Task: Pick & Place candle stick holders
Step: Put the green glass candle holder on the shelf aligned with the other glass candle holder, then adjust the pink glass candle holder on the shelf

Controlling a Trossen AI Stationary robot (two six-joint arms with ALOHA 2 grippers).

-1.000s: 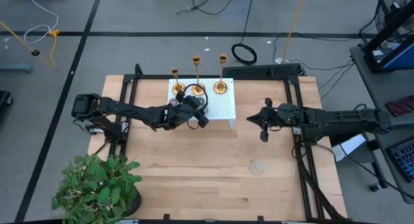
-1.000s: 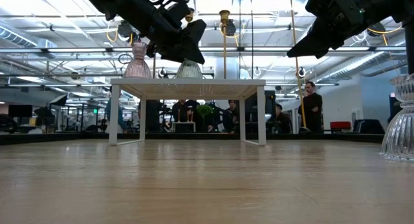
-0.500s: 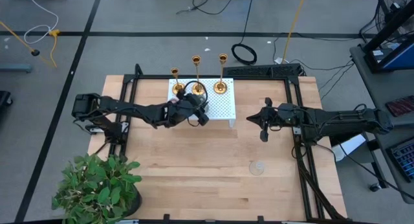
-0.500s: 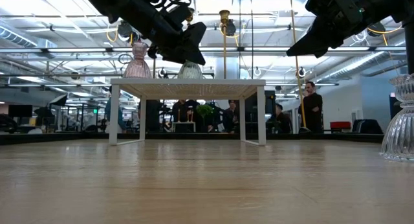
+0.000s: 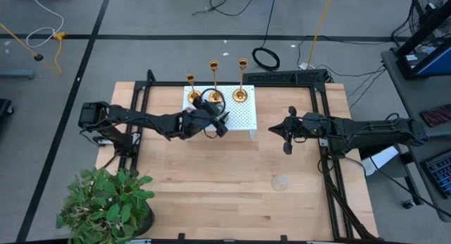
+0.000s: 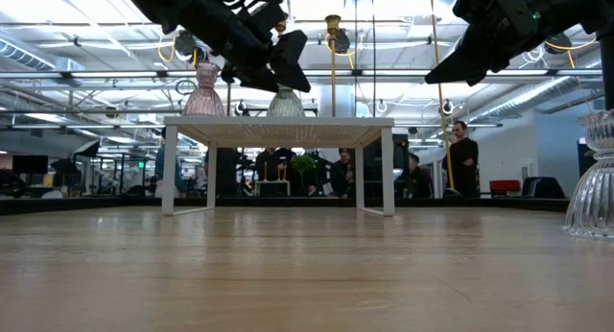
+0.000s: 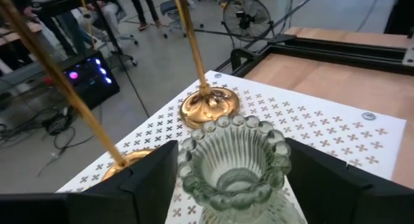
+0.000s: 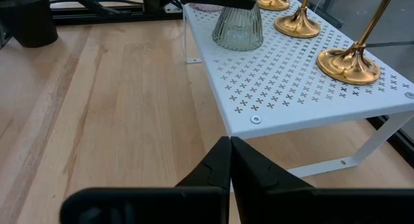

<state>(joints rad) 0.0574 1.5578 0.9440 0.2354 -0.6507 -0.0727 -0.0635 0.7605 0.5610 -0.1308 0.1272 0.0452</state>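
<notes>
On the white perforated metal shelf [image 8: 304, 75] stands the ribbed greenish glass candle holder [image 7: 233, 162], upright on the shelf's front part, with the left gripper [image 7: 229, 185] straddling it: its two dark fingers [image 7: 145, 182] are spread wide on either side and, as far as the left wrist view shows, grip nothing. Just behind the green glass rise the three tall gold candlestick holders with round bases [image 5: 214, 80], and the low view shows a pink glass holder [image 6: 204, 90] beside it on the same shelf. A clear glass holder [image 5: 280, 182] sits apart on the bare wooden table [image 5: 225, 194], not yet shelved. Over to the right of the shelf hangs the right gripper [image 8: 229, 160], fingers pressed together and empty.

Judging the risk: the open fingers are close around the glass rim, and the nearest gold stem is just behind, so a careless pull-away, tilted or sideways, could clip the glass or knock a thin gold stem over
</notes>
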